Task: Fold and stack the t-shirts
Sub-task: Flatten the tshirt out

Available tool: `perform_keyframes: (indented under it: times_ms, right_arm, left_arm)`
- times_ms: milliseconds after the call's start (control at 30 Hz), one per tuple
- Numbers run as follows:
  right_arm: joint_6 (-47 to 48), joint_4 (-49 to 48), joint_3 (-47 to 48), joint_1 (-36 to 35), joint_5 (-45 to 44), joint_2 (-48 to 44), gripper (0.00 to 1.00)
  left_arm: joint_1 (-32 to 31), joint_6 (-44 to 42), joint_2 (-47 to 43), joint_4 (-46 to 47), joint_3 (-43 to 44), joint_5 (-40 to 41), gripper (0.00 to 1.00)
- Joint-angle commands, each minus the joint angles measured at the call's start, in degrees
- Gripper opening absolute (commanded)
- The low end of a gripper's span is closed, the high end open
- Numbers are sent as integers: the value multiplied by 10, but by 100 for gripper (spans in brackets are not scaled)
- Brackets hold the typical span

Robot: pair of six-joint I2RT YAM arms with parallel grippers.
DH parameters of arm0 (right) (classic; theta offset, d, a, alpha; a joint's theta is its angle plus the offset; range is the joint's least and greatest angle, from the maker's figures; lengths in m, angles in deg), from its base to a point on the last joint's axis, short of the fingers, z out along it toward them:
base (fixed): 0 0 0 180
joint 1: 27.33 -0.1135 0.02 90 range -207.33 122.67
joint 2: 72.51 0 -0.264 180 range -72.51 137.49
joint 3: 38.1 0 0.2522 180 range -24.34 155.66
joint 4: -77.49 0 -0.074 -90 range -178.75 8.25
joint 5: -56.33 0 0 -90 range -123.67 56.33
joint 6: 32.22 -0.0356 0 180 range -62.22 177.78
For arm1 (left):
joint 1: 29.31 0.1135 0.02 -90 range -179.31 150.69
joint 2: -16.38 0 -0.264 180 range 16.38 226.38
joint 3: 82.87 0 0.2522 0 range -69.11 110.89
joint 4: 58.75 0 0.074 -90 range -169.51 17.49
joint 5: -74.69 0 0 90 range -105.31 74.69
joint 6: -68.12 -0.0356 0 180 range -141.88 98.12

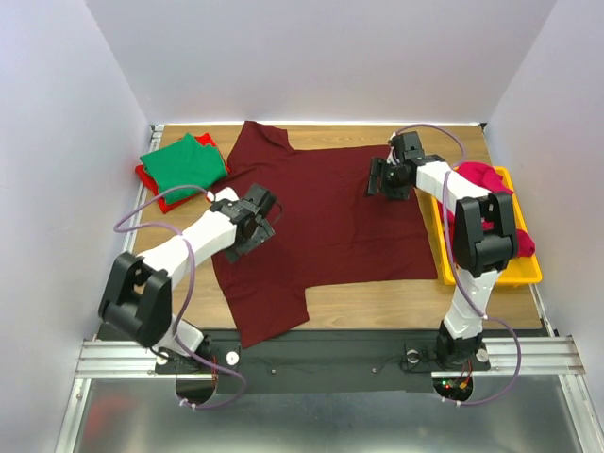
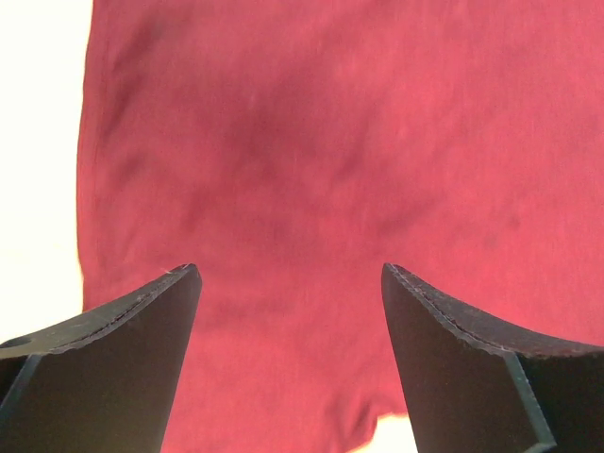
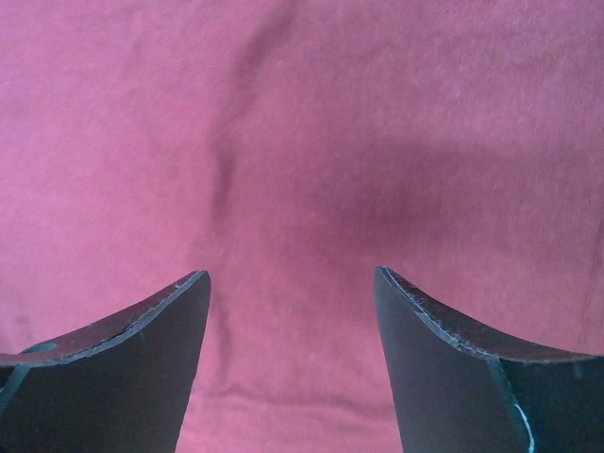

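Across the middle of the worktop [image 1: 377, 304] you have the dark maroon t-shirt [image 1: 330, 222] spread open and mostly flat, with one sleeve reaching toward the near edge. Your left hand [image 1: 267, 217] sits over the shirt's left part, fingers apart and gripping nothing; its wrist view shows maroon cloth and some bare worktop beyond the tips. Your right hand [image 1: 380, 179] is over the shirt's far right part, close to the yellow tray [image 1: 522, 275], fingers likewise apart with nothing between them. You cannot tell whether the right hand touches the cloth. At the far left corner the green t-shirt [image 1: 184, 162] lies folded on top of the red t-shirt [image 1: 168, 200]. The bright pink t-shirt [image 1: 483, 176] is bunched in the tray, partly behind the right arm.
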Motion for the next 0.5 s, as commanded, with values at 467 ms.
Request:
perform_keyframes:
  times_ms: [467]
  right_arm:
    - [-16, -27, 122, -1, -70, 150, 76]
  left_arm:
    - [117, -202, 258, 144, 150, -39, 88]
